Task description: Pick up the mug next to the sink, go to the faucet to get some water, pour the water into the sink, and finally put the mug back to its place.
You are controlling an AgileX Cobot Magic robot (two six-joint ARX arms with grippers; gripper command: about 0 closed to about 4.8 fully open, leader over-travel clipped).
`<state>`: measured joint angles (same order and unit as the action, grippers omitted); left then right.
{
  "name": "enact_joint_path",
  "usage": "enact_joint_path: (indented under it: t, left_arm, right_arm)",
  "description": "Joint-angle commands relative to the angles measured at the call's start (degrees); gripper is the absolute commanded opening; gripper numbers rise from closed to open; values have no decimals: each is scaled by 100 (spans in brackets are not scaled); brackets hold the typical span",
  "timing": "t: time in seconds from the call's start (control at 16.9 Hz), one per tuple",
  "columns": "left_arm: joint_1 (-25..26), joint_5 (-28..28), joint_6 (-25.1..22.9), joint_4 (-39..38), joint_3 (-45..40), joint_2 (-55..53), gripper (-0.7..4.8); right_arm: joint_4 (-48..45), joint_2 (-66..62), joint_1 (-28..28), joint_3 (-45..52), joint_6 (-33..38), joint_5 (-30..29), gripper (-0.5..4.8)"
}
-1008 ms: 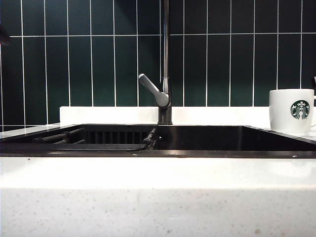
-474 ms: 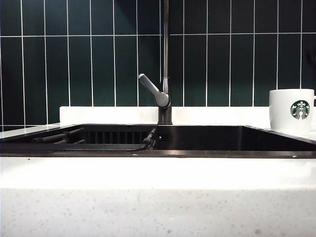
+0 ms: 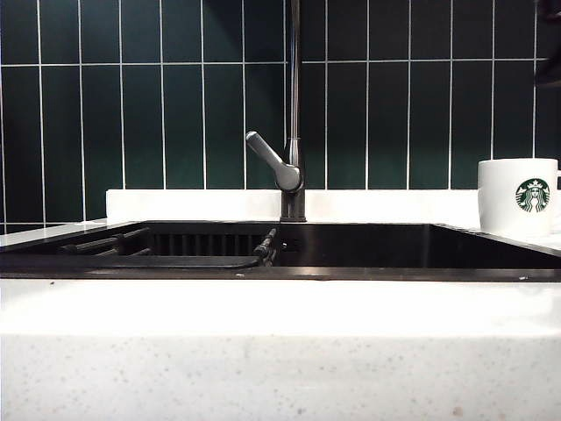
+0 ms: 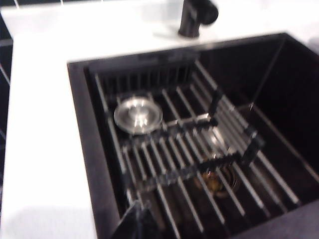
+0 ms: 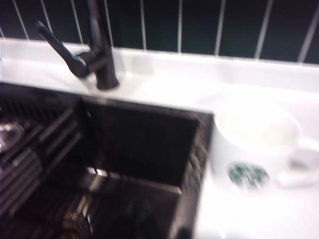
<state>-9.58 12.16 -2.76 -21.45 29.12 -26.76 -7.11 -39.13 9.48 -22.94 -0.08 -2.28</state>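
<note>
The mug [image 3: 518,196] stands upright, ungrasped, on the worktop [image 3: 280,307] at the sink's [image 3: 394,246] right rim, apparently back in its place. Left fingers [image 4: 135,223], pressed together, hover above the basin rack [image 4: 184,149]; right fingers are nearly shut.

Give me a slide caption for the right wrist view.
Right wrist view: white mug upright on the counter beside the black sink, faucet behind; no tool touching it.
</note>
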Motion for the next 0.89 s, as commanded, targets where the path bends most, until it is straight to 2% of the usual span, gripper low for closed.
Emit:
enact_joint_path:
  t: [0.06,0.12,0.24,0.41,0.53,0.89]
  left_arm:
    - [-4,-59,-22,297,-256,190,-6]
    - [-4,-57,-20,415,-337,232,-6]
    - [-4,-61,-20,769,-634,393,-6]
    - [-4,-240,96,1086,-984,715,-6]
    - [-4,-426,293,1121,-1106,920,-6]
    - [-4,-782,450,1261,-1519,1589,-6]
  right_arm:
    - [409,444,-2,-4,-2,109,30]
    - [404,544,-2,4,-4,111,30]
    - [396,791,-2,48,-13,254,-3]
    - [409,1185,-2,260,-17,424,-2]
    - [525,1512,0,448,-15,514,-2]
    - [1237,2452,2,743,-15,1001,-2]
